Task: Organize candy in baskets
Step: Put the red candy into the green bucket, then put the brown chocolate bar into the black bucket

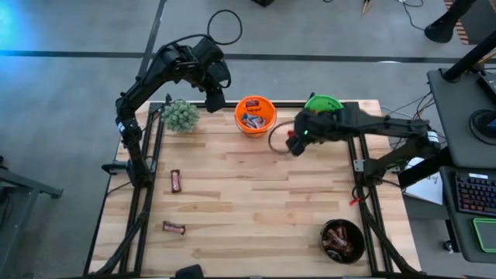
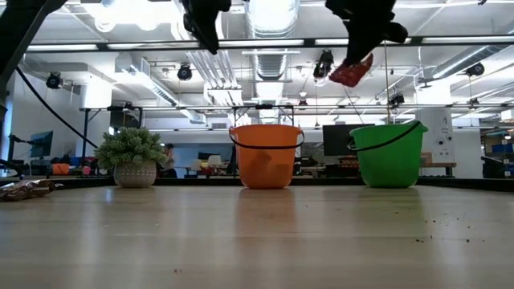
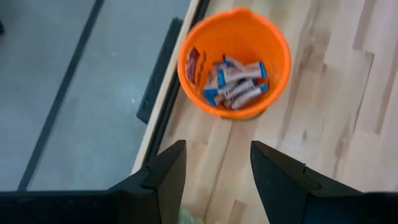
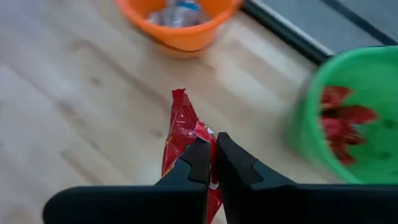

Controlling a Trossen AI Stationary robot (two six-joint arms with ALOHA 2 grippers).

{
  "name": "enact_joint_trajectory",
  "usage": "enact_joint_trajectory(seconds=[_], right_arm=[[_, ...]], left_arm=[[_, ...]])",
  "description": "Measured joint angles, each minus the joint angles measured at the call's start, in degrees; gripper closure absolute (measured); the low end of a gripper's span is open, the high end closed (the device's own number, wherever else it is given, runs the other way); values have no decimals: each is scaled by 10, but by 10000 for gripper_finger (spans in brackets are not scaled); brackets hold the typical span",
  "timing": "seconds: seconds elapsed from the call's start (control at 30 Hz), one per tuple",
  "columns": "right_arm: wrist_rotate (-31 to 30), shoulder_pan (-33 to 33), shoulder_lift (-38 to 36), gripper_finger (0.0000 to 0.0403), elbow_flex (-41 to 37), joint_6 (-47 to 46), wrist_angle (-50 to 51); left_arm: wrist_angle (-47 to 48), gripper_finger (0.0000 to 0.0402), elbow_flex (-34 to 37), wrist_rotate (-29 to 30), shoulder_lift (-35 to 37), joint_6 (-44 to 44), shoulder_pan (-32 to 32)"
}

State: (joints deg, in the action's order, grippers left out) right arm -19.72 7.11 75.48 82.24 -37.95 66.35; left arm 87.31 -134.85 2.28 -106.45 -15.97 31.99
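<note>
Right gripper (image 4: 211, 163), clamped on a red candy (image 4: 183, 134), hangs between the orange pail (image 1: 255, 114) and green pail (image 1: 322, 103); best carried squarely above the green rim before release, while the left gripper (image 3: 212, 168) waits open.

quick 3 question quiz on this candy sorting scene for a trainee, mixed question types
1. True or false: the right tool is shut on a red candy.
2. Which holds blue-and-white candies? A orange pail B green pail C black bowl
3. How many candies lie loose on the table in the high view?

Key
1. True
2. A
3. Two, both near the left side: one and another nearer the front edge.
</note>
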Motion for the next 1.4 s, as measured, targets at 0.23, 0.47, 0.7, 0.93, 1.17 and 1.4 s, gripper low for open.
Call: enact_joint_trajectory(seconds=[0.23, 0.47, 0.7, 0.93, 1.17, 1.4], right_arm=[[-19, 98, -28, 394, 0, 71, 39], [-21, 209, -30, 394, 0, 164, 42], [-27, 310, -30, 394, -7, 234, 41], [20, 377, -29, 392, -25, 286, 39], [18, 395, -29, 351, -36, 316, 33], [17, 394, -29, 298, -35, 327, 14]], left_arm=[[-56, 240, 0, 1, 0, 0, 0], [-63, 240, 0, 2, -3, 20, 0], [-5, 240, 0, 28, -30, 19, 0], [18, 239, 0, 32, -58, 5, 0], [27, 219, 0, 32, -64, 5, 0], [27, 205, 0, 32, -64, 15, 0]])
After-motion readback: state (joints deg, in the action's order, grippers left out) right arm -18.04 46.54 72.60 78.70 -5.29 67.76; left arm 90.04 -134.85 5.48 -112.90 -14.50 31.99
